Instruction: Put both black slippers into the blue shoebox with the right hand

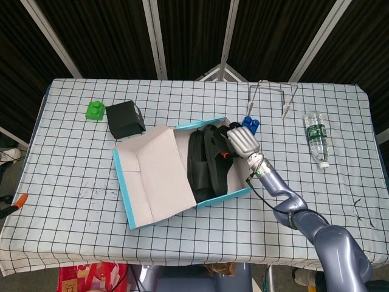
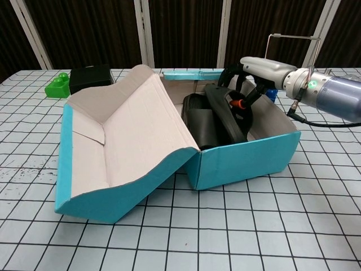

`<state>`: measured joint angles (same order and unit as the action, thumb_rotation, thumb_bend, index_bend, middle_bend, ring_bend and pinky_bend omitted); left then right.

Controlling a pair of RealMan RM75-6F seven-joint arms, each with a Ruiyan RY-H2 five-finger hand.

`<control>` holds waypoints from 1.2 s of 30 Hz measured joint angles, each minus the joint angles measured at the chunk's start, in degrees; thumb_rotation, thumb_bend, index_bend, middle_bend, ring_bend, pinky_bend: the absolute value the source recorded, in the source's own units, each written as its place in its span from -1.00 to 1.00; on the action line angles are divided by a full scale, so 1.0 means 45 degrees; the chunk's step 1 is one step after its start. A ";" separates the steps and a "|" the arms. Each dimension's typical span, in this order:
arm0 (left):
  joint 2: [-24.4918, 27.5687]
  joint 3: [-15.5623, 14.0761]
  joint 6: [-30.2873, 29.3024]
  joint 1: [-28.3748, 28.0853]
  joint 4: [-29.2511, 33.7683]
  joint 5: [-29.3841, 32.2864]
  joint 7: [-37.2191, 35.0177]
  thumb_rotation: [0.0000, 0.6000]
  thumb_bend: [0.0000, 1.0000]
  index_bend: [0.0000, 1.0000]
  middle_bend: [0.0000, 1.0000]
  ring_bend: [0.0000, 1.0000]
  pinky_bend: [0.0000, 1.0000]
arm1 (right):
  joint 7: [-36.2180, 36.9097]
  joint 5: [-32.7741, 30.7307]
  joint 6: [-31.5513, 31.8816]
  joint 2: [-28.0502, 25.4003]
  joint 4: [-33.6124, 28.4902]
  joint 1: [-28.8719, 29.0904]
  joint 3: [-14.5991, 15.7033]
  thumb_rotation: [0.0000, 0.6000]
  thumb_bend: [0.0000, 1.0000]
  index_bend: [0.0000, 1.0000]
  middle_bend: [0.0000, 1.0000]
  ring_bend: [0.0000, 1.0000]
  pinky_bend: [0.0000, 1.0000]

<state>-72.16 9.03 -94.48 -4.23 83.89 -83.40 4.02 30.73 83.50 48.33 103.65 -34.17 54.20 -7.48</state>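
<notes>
Dark curtains with pale metal bars close the back of the scene, and in front of them stands my table [image 1: 316, 201] under a white cloth with a black grid. Near the middle sits the blue shoebox [image 1: 226, 196], its lid [image 1: 157, 173] thrown open to the left so that I see the pale cardboard inside of it. Both black slippers are inside the box: the first slipper [image 2: 200, 125] lies low against the floor of the box, and the second slipper [image 2: 227, 117] leans tilted on top of it, with its upper end below the top of the box wall. My right hand [image 1: 240, 141] reaches over the far right corner of the box and its fingers [image 2: 231, 72] curl down around the strap of the second slipper, so I judge that it holds this slipper; a small orange part shows at the thumb. The left hand I cannot find in either view. Just behind the right hand a small blue block [image 1: 250, 123] stands on the cloth. Further back is a bent wire stand [image 1: 272, 94], and to the right a plastic water bottle [image 1: 316, 138] lies on its side. At the far left are a green toy brick [image 1: 95, 110] and a black box [image 1: 124, 118], close beside each other.
</notes>
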 measured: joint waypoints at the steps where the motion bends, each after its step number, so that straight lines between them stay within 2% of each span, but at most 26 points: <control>1: 0.0004 -0.0003 0.0003 0.0001 0.0003 -0.0001 -0.0007 1.00 -0.85 -0.55 -0.91 -1.00 -0.90 | -0.0148 -0.0058 -0.0063 -0.0039 -0.0072 -0.0004 -0.0029 1.00 -0.29 0.05 -0.23 -0.21 -0.65; 6: 0.0014 -0.0015 0.0027 -0.0001 0.0020 -0.0001 -0.0017 1.00 -0.85 -0.55 -0.91 -1.00 -0.90 | -0.0669 -0.0267 -0.0131 -0.0325 -0.0712 -0.0039 -0.0202 1.00 -0.29 0.05 -0.23 -0.22 -0.67; 14: 0.0045 -0.0024 0.0009 0.0008 0.0045 -0.0031 -0.0104 1.00 -0.85 -0.55 -0.91 -1.00 -0.90 | -0.1474 -0.0447 -0.0133 -0.1005 -0.2121 -0.0101 -0.0368 1.00 -0.29 0.03 -0.28 -0.38 -0.72; 17: 0.0058 -0.0024 0.0013 0.0014 0.0050 -0.0025 -0.0156 1.00 -0.85 -0.55 -0.91 -1.00 -0.90 | -0.1818 -0.0505 -0.0135 -0.1317 -0.2776 -0.0148 -0.0403 1.00 -0.29 -0.05 -0.36 -0.45 -0.73; 25: 0.0108 -0.0057 0.0027 0.0022 0.0103 -0.0064 -0.0192 1.00 -0.85 -0.55 -0.91 -1.00 -0.90 | -0.2924 -0.1119 -0.0349 -0.2036 -0.4219 -0.0234 -0.0750 1.00 -0.29 -0.37 -0.71 -0.80 -0.85; 31: 0.0121 -0.0061 0.0067 0.0016 0.0101 -0.0048 -0.0230 1.00 -0.85 -0.55 -0.91 -1.00 -0.90 | -0.4057 -0.2007 -0.1184 -0.2622 -0.5079 -0.0187 -0.1008 1.00 -0.35 -0.56 -0.85 -0.93 -0.91; 36: 0.0130 -0.0056 0.0069 0.0013 0.0092 -0.0046 -0.0263 1.00 -0.85 -0.55 -0.91 -1.00 -0.90 | -0.5349 -0.2931 -0.1783 -0.3304 -0.5976 -0.0142 -0.1195 1.00 -0.46 -0.64 -0.88 -0.96 -0.92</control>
<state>-71.58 8.78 -94.17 -4.17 84.31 -83.61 2.84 6.66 70.31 40.31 88.78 -61.06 53.56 -12.86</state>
